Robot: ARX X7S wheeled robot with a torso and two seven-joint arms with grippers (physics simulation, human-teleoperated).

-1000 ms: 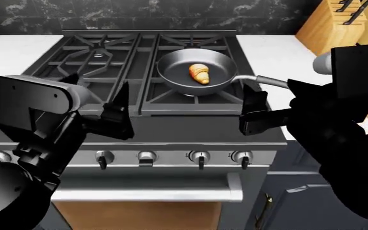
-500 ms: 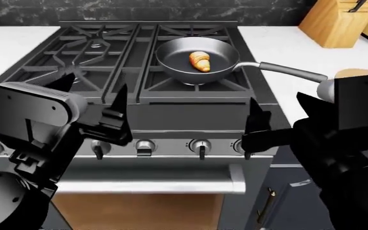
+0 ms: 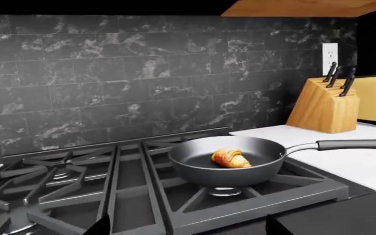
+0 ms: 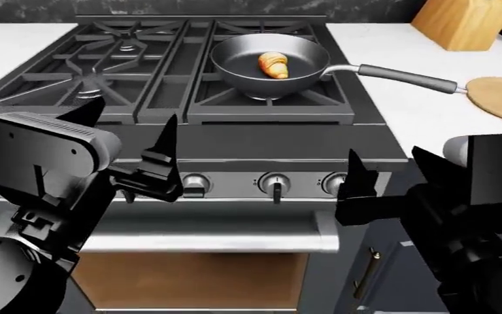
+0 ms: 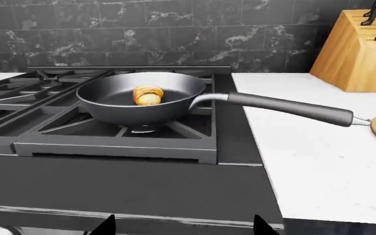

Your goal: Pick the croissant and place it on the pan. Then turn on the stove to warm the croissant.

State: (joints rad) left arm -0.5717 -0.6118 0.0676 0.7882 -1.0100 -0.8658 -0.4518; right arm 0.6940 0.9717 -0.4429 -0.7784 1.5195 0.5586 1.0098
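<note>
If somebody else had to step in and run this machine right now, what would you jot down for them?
Left claw: open, empty, in front of the stove at knob height.
Right claw: open, empty, beside the rightmost knob.
The croissant lies in the pan, which sits on the right front burner with its handle reaching over the counter.
Done: croissant placed.
Left: turn on the pan's burner; the pictures do not show which knob that is.

Golden croissant lies in dark pan on stove.
</note>
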